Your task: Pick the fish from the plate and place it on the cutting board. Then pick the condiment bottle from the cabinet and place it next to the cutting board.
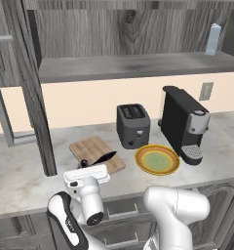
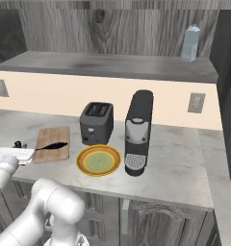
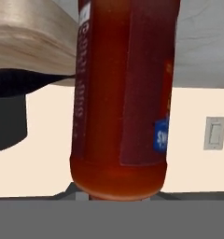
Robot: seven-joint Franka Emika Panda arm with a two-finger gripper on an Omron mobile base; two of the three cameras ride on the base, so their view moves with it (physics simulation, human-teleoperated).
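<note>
Gripper point(image 1: 83, 164) is clamped tight on the condiment bottle point(image 3: 123, 93), and from my hand view the bottle is right up against the lens: glossy dark-red body, rounded edge where the body ends, a darker label panel with a small blue patch on it. In the left base view I can just make out a dark sliver of it poking out past the white hand, right at the near-left corner of the cutting board point(image 1: 96, 153).

Using the board as my landmark: it's a light-brown wooden rectangle with plank grain lines, lying flat on the pale marbled counter point(image 1: 21, 180). The fish point(image 1: 104, 157) is lying on it, slim and dark with a tapered tail, toward the near edge of the board. Just right of the board sits the plate point(image 1: 157, 159), round and flat, yellow-orange rim with a greenish centre. Behind the board and a bit right is a boxy dark-grey toaster point(image 1: 133, 125) with two slots, and further right past the plate there's a tall black coffee machine point(image 1: 183, 124) with a round silver front piece.

Above and behind the board is the cabinet point(image 1: 133, 63), grey wood-grain with a big knot in the back panel and an open shelf recess. Far right on that shelf, well away from the board, a pale blue-white bottle point(image 1: 213, 39) stands upright.

From the right base view the hand sits just off the board's left end, low over the counter.
</note>
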